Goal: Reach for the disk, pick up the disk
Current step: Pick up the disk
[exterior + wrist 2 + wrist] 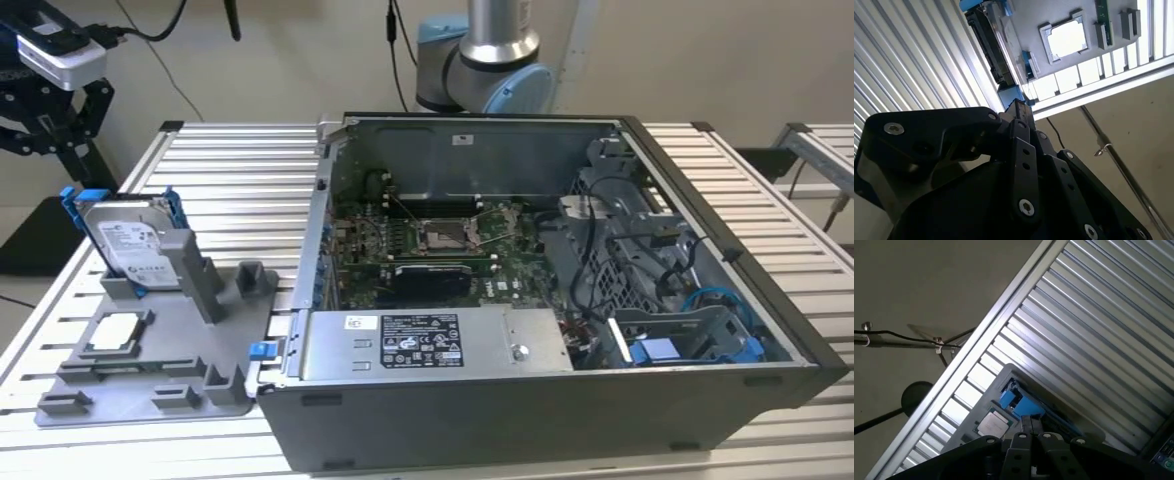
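Midway along the left side of the grey moulded plastic fixture tray lies a small flat silver square chip. At the tray's far end the disk, a silver-grey metal hard drive with a white label and a bright blue plastic frame, stands upright in a slot, untouched. Beyond the tray's far end and above it hangs the black gripper, well apart from the disk; it is closed. The disk is likely stiff, dense for its size, smooth on its flat faces and sensitive to knocks. The exposed upper half, pinched across the flat faces, looks the surest hold.
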